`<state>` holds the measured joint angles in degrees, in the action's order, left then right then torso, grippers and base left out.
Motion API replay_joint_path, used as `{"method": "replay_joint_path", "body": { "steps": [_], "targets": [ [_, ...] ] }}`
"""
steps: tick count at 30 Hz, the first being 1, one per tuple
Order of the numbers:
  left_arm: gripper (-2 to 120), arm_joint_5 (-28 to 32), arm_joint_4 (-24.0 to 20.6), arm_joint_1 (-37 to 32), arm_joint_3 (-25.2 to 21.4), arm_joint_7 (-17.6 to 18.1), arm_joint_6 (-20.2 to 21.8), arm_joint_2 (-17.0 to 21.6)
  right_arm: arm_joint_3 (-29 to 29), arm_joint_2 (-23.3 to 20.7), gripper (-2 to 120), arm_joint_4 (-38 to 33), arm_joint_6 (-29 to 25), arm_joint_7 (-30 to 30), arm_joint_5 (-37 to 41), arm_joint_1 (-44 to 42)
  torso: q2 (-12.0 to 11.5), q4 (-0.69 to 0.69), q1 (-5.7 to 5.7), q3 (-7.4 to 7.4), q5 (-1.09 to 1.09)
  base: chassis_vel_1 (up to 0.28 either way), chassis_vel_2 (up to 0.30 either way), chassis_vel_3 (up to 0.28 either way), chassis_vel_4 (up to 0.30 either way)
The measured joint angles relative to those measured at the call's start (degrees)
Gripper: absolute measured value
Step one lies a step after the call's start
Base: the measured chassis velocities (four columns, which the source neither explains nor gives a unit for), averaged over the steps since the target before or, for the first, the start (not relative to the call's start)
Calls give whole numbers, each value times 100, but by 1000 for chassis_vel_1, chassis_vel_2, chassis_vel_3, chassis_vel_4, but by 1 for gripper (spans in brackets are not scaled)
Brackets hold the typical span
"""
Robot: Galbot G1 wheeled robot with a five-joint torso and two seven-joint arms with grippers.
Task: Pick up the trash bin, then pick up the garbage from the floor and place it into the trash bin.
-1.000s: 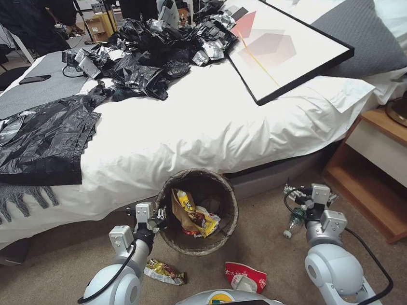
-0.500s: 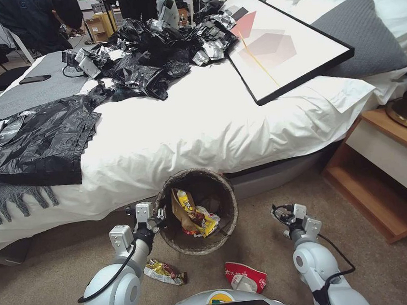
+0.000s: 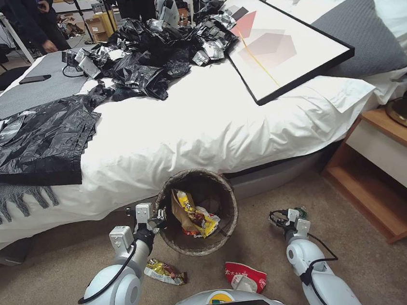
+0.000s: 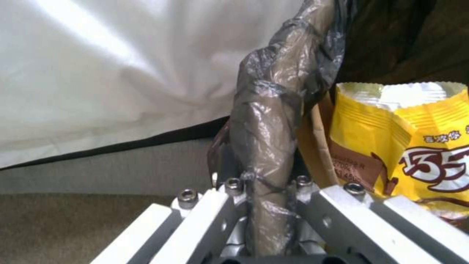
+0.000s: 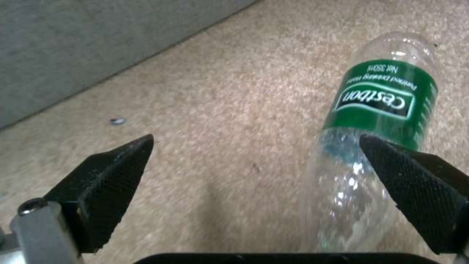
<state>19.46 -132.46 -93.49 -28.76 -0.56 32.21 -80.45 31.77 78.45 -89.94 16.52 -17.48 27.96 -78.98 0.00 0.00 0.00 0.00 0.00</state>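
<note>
Bin (image 3: 201,242) is held up off the carpet (image 3: 43,286) beside the bed (image 3: 186,130), and your left gripper (image 3: 158,219) is clamped on its left rim. You can see it up close in the left wrist view, where the fingers (image 4: 210,216) pinch the bag-covered rim (image 4: 266,146) between them. Inside the bin you've already got a yellow snack bag (image 3: 190,207) and a brown paper bag (image 3: 178,211) standing on end, plus some bits underneath that I can't make out.

On the carpet just beside your left arm, near the bin's front left, lies a shiny snack wrapper (image 3: 163,272). A bit further right, in front of the bin, there's a crumpled red-and-white carton (image 3: 245,276).

Right of the bin, your right gripper (image 3: 282,220) is down low over the carpet with its jaws wide apart. The clear bottle (image 5: 373,121) with the green label lies on its side by the one fingertip (image 5: 410,183), not between the two, and nothing's gripped. Off at the far right there's a wooden nightstand (image 3: 389,167).
</note>
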Motion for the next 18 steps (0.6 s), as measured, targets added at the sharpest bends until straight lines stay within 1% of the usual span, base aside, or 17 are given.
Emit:
{"method": "replay_joint_path", "body": {
  "steps": [1, 3, 5, 13, 18],
  "targets": [
    [0, -3, -4, -8, -6, 0, 0, 0, -14, -1, 100, 321, -94, 55, -58, 170, 0, 0, 0, 0, 0, 0, 0, 0, 0],
    [0, -11, -11, -22, -11, 0, 0, -9, -18, -2, 100, 646, -209, 104, -168, 355, 0, 0, 0, 0, 0, 0, 0, 0, 0],
    [0, -13, -17, -28, -17, 1, 0, -16, -7, -5, 100, 775, -264, 125, -246, 450, 0, 0, 0, 0, 0, 0, 0, 0, 0],
    [0, -27, 25, -4, 5, 1, -9, -28, 215, -27, 100, 596, -403, 143, -432, 354, 0, 0, 0, 0, 0, 0, 0, 0, 0],
    [0, -29, 35, -1, 7, -3, -14, -12, 334, -35, 100, 608, -484, 169, -533, 311, 0, 0, 0, 0, 0, 0, 0, 0, 0]
  ]
}}
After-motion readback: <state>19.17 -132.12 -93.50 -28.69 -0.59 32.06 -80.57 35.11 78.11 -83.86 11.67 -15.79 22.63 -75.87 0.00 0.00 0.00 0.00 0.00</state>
